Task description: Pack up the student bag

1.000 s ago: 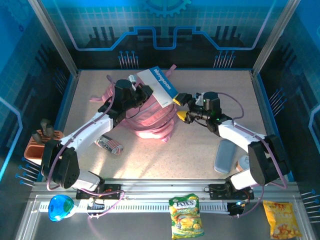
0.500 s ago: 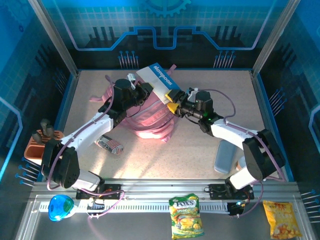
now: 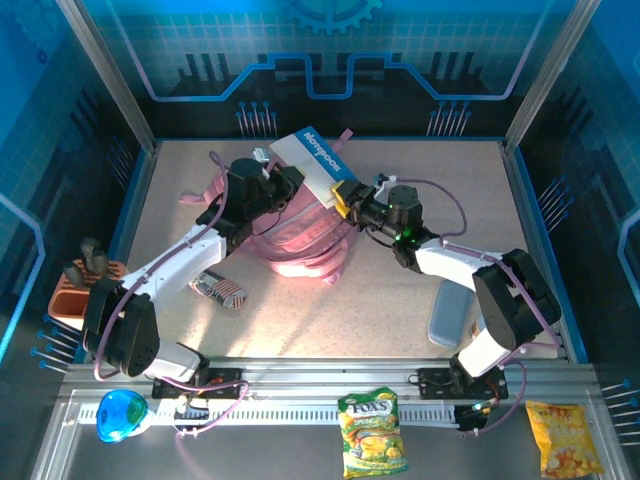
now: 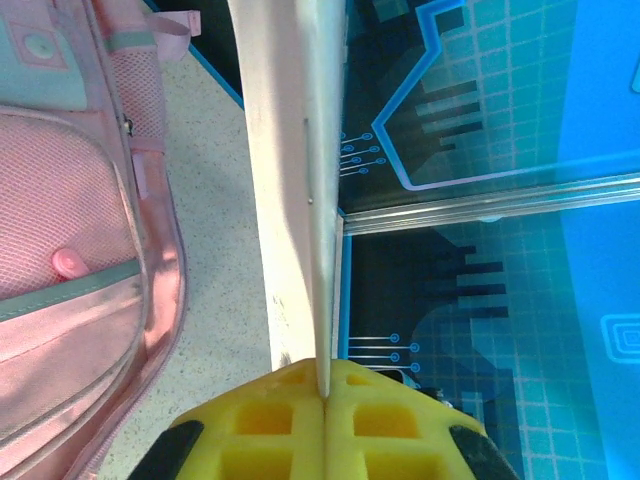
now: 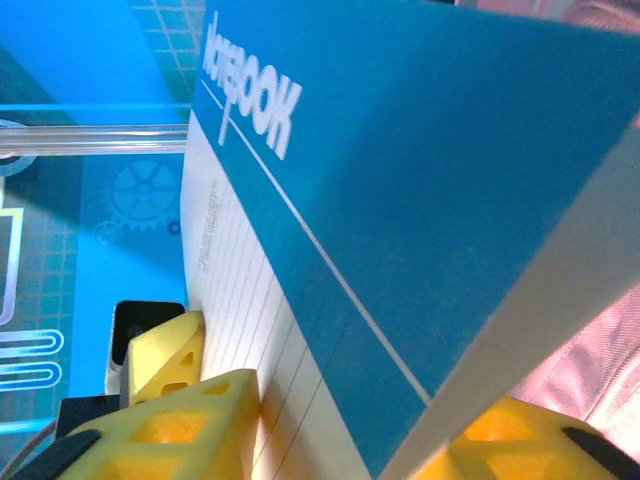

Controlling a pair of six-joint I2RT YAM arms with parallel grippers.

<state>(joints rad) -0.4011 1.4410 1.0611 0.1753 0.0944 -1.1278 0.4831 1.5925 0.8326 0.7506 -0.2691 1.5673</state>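
The student bag (image 3: 300,238), soft and pink, lies at the table's back centre. A blue-and-white notebook (image 3: 316,164) hangs tilted above it. My left gripper (image 3: 284,182) is shut on the notebook's left edge; in the left wrist view the thin white notebook (image 4: 290,150) runs straight up from the closed yellow tips of that gripper (image 4: 325,385), with the bag (image 4: 70,200) beside it. My right gripper (image 3: 346,198) is closing on the lower right corner. In the right wrist view, the notebook (image 5: 420,180) lies slantwise between the right gripper's (image 5: 370,425) yellow fingers (image 5: 190,425), which are closing on it.
A striped small packet (image 3: 222,291) lies left of the bag. A grey pencil case (image 3: 450,311) rests at the right. An orange holder (image 3: 85,281) stands at the left edge. On the front rail lie a green snack bag (image 3: 372,432), a yellow one (image 3: 563,438) and a blue object (image 3: 120,413).
My right arm swung left to the notebook's corner, and its jaws went from wide open to partly closed around it. The left gripper and notebook barely moved.
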